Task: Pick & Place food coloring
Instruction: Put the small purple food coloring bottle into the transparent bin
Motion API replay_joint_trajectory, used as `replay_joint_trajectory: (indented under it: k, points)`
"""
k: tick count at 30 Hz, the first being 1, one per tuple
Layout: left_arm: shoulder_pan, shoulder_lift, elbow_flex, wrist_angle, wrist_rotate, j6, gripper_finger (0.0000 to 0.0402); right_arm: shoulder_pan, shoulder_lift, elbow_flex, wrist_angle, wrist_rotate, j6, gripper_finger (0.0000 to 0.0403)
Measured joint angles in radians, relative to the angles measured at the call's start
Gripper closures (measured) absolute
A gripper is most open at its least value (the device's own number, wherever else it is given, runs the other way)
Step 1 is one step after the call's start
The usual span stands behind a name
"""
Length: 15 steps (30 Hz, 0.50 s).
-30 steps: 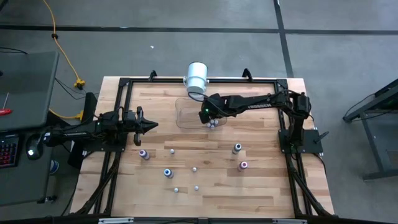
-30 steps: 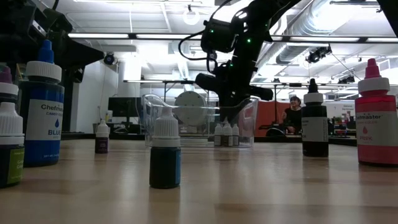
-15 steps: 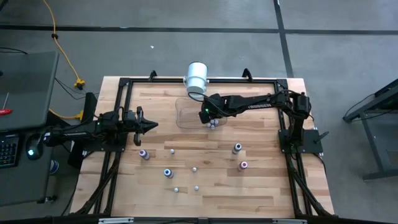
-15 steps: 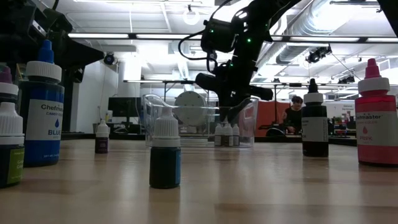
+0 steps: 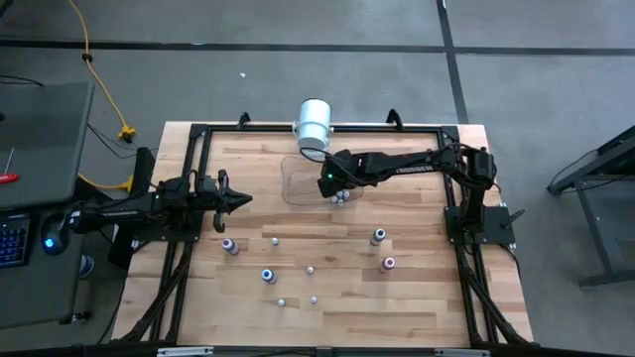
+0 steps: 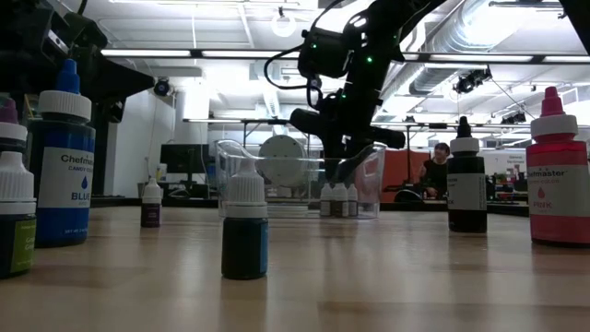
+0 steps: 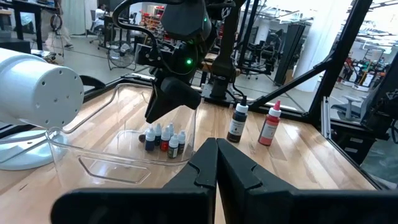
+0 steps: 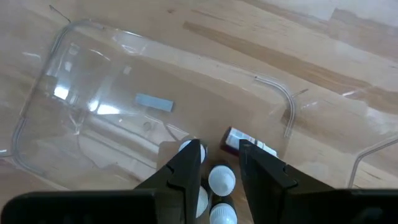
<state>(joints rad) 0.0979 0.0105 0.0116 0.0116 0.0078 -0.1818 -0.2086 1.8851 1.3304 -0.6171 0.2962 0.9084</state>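
While the left tool [image 5: 241, 199] waits near the desk's left edge with its fingers pressed together, the right tool [image 8: 219, 163] hangs over the clear tub [image 5: 298, 178] near the far edge, fingers narrowly apart and empty above a cluster of small food coloring bottles [image 7: 163, 138] inside. More bottles [image 5: 310, 269] stand scattered across the desk [image 5: 417, 307] toward its near edge.

A big white cylinder [image 5: 314, 125] lies at the wooden table's [image 5: 417, 307] twelve o'clock edge. A clear plastic tub [image 5: 296, 180] sits just beside it, toward six o'clock. A yellow cable [image 5: 97, 84] trails across the floor at ten o'clock.
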Motion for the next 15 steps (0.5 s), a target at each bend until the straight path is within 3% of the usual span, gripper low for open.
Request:
replay_joint_trajectory:
  k: [9,15]
  points:
    - [0.0,0.0,0.0,0.0,0.0,0.0,0.0401,0.0,0.001,0.071,-0.018,0.004,-0.103,0.0299]
    - [0.0,0.0,0.0,0.0,0.0,0.0,0.0401,0.01,0.001,0.197,-0.054,-0.021,-0.326,0.0299]
